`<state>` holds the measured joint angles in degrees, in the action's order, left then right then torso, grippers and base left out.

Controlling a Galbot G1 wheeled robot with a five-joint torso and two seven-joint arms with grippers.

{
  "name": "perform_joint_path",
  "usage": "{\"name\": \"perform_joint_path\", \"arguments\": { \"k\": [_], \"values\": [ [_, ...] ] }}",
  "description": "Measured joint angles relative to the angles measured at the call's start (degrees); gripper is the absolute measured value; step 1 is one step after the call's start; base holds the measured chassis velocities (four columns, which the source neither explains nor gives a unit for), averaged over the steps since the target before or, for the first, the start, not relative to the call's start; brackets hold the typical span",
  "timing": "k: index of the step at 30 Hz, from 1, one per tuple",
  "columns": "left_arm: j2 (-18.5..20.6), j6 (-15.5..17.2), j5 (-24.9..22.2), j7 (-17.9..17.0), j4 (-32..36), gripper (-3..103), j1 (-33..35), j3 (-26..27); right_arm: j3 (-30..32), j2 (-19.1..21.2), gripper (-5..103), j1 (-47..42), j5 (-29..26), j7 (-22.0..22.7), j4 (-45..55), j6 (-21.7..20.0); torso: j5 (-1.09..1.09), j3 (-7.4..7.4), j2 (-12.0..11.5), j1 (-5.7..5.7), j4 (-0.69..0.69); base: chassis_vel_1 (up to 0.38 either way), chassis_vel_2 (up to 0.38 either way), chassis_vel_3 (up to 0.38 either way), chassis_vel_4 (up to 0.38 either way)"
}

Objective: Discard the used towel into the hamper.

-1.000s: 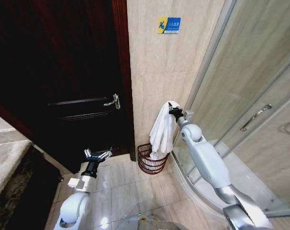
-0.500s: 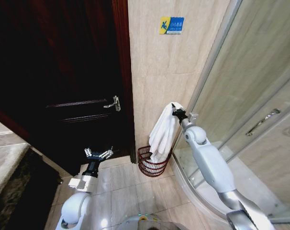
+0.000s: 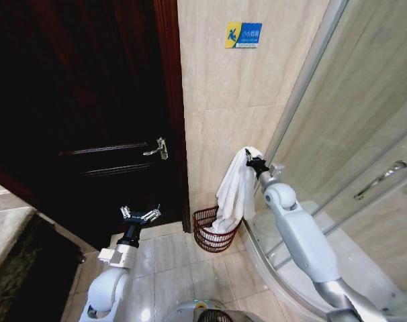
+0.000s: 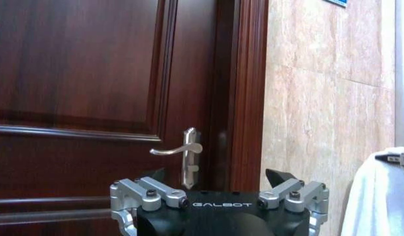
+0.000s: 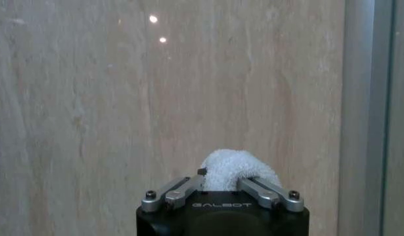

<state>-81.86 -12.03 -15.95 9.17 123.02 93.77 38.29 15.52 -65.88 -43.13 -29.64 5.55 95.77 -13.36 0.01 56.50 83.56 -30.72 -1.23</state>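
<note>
Towel's [image 3: 232, 195] lower end hides the hamper's [image 3: 207, 236] far-right rim; right gripper [image 3: 252, 160] clamped on its top fold above the hamper, left gripper [image 3: 140, 215] wide open, empty, near door [image 3: 89, 114].

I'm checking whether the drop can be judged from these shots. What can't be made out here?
- Head view: the hamper's inside, masked by the towel hanging into it; whether the towel end touches its bottom is unclear.
- Head view: the right pincer's grip on the towel is too small to read.
- Right wrist view: the towel's hanging part is hidden behind the pincer body.
- Head view: wall sign text is too small.
</note>
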Motion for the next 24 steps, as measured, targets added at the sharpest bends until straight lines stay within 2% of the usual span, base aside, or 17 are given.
{"name": "perform_joint_path", "arguments": {
  "k": [8, 13, 24],
  "values": [
    [-0.4, -0.5, -0.2, -0.1, -1.2, 100, -0.3, -0.1, 1.7, -1.3, 5, -3.9, 1.1, -0.3, 1.2, 0.6, -0.01, -0.01, 0.0, 0.05, 0.01, 0.0, 0.0, 0.0, 0.0],
    [-0.8, 0.4, 0.9, -0.5, -1.5, 100, -0.8, 0.0, 2.9, -1.6, 5, -5.6, 1.7, -1.1, 1.3, 1.0, 0.0, -0.01, 0.0, 0.04, 0.0, 0.0, 0.0, 0.0, 0.0],
    [-1.5, 0.8, 1.3, -0.6, -1.6, 100, -0.3, 0.2, 2.3, -2.0, 5, -6.3, 2.9, -1.6, 1.8, 1.5, 0.0, -0.01, 0.0, 0.03, 0.0, 0.0, 0.0, 0.0, 0.0]
  ]
}}
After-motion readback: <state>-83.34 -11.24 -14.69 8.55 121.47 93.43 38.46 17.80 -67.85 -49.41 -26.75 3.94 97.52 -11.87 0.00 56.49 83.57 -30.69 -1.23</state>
